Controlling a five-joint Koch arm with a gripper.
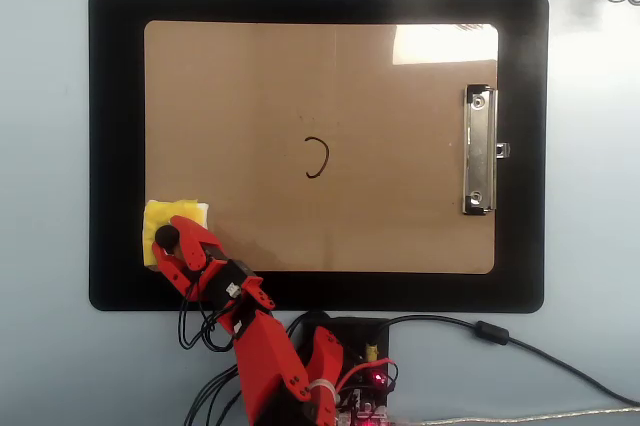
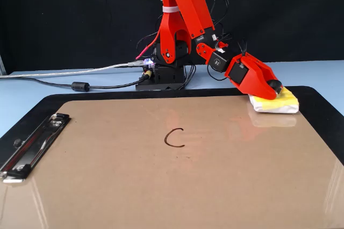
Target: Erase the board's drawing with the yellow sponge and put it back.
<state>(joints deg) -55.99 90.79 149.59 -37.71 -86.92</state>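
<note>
Item, step in hand: the pick-up of the yellow sponge (image 1: pixel 176 228), which is lying at the board's (image 1: pixel 260 96) lower-left corner in the overhead view, partly over the edge onto the black mat (image 1: pixel 115 146); the gripper (image 2: pixel 274 90) is pressing down on it with its jaws drawn in narrow around the round black knob (image 1: pixel 167 237), apparently gripping it. Item, the drawing (image 1: pixel 318 158): sitting untouched near the board's middle, well apart from the sponge. Next move, by judgement: lifting the sponge by the knob, carrying it to the stroke and rubbing with flat, even pressure.
</note>
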